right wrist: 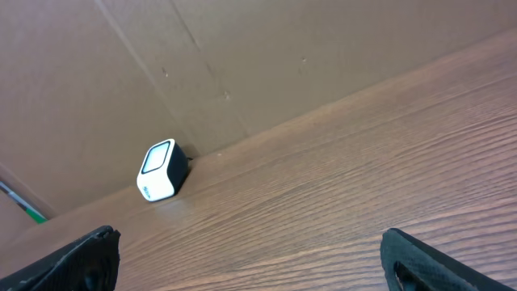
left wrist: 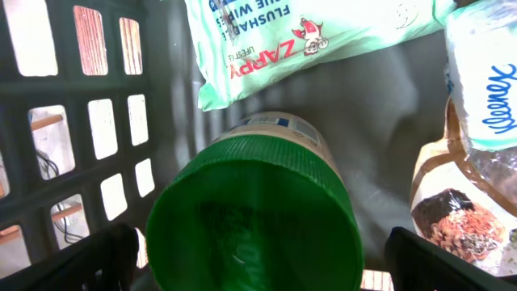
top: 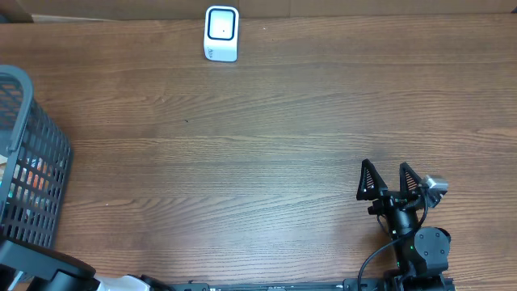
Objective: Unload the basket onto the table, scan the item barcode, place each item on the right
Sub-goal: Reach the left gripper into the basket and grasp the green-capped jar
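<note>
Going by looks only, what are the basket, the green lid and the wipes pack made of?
basket: probably moulded plastic, dark grey and matte, going by its rigid lattice walls with square openings.
green lid: plastic by the look, evenly coloured and smooth with a soft sheen.
wipes pack: thin flexible plastic film, pale green and printed. It is creased and catches the light.

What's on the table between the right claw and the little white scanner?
Nothing: only bare wooden table lies between the right gripper and the scanner, seen from overhead.
</note>
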### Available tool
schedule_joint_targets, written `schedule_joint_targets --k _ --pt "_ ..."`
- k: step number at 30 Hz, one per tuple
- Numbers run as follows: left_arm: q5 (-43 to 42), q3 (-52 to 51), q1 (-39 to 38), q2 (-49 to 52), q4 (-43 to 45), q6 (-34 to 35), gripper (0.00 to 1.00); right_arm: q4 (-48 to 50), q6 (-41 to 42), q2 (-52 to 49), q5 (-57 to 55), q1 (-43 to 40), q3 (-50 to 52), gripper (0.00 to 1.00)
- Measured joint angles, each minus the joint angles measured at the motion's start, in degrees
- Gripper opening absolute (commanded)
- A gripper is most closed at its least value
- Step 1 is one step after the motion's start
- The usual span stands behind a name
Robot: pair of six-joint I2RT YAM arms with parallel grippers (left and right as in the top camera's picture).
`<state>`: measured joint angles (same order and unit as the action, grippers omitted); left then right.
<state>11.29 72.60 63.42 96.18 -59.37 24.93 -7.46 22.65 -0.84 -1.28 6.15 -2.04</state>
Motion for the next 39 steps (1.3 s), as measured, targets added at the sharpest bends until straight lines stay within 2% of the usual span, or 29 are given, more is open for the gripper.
schedule_joint_targets --k 2,15,22,32,39 --pt "0.11 -0.37 0.00 0.02 0.63 -0.02 0.99 0.00 0.00 0.00 -0.02 0.00 0.00 1.00" --pt "-1.22 -0.98 0.00 0.00 0.59 0.00 0.68 -0.04 -0.02 0.00 -0.04 0.00 0.00 1.00" --pt "-1.86 1.88 0.00 0.28 -3.56 0.00 0.61 0.00 -0.02 0.00 -0.02 0.00 0.00 1.00" --pt "-3.17 23.06 0.00 0.59 -17.18 -0.02 0.55 -0.02 0.00 0.00 -0.02 0.00 0.00 1.00" --pt "-10.86 41.51 -0.74 0.59 -23.85 0.00 0.50 -0.02 0.00 0.00 -0.02 0.00 0.00 1.00"
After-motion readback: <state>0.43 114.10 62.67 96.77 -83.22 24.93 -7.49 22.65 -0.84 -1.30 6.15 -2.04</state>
